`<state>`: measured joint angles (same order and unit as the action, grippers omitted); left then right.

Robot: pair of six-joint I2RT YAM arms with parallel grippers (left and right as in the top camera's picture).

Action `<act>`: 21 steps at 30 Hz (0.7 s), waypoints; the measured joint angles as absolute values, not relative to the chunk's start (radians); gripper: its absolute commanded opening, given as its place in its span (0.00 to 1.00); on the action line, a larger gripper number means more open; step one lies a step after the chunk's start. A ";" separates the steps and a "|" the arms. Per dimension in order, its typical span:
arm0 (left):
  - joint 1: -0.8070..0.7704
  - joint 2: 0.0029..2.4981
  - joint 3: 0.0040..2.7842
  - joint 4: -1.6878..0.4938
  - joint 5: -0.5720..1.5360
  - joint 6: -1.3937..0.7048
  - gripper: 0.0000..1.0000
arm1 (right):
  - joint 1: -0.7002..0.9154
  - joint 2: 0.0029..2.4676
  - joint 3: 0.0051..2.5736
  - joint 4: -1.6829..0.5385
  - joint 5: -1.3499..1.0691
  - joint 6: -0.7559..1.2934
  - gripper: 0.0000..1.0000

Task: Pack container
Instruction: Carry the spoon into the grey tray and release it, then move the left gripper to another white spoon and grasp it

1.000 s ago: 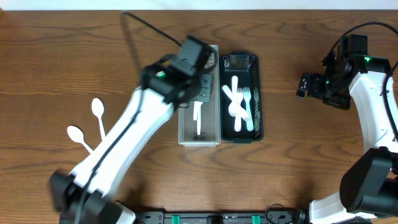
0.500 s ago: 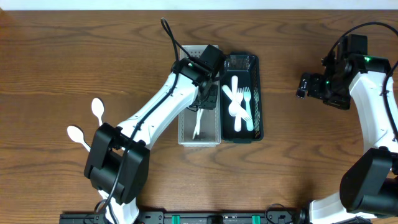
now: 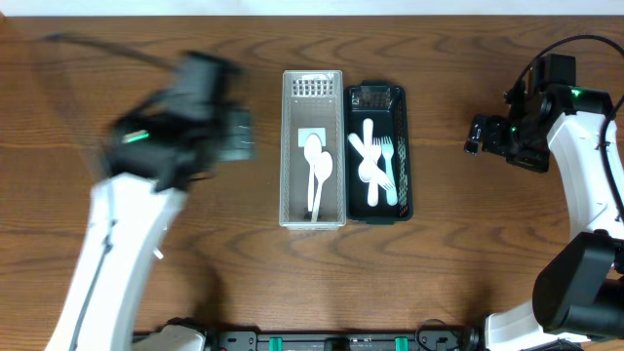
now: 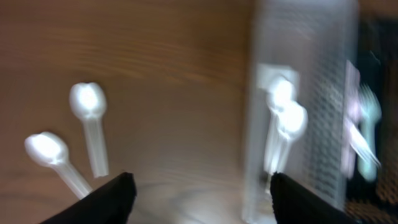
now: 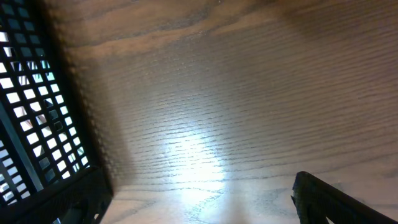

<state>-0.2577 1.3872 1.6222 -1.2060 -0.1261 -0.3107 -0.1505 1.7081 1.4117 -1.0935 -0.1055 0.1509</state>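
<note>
Loose spoons [image 4: 87, 106], apparently wrist-view only

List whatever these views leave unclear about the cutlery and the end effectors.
Loose spoons: overhead, hidden under the blurred left arm.
Left end effector: overhead, motion blur hides its opening.
White cutlery in the black tray: overlapping overhead, smeared in left wrist, count unclear.
Right end effector: small and dark overhead; fingers cut by the bottom edge in right wrist.
</note>
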 measured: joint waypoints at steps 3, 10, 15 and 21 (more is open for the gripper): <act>-0.071 1.343 1.622 -1.214 -0.141 -0.313 0.81 | -0.150 1.708 1.411 -1.093 -0.105 0.151 0.99; 0.219 1.389 1.555 -1.140 -0.056 -0.287 0.81 | -0.150 1.708 1.411 -1.082 -0.105 0.151 0.99; 0.294 1.525 1.453 -1.046 -0.010 -0.268 0.82 | -0.150 1.708 1.411 -1.081 -0.105 0.151 0.99; 0.297 1.723 1.374 -0.978 0.017 -0.222 0.82 | -0.150 1.708 1.411 -1.088 -0.105 0.151 0.99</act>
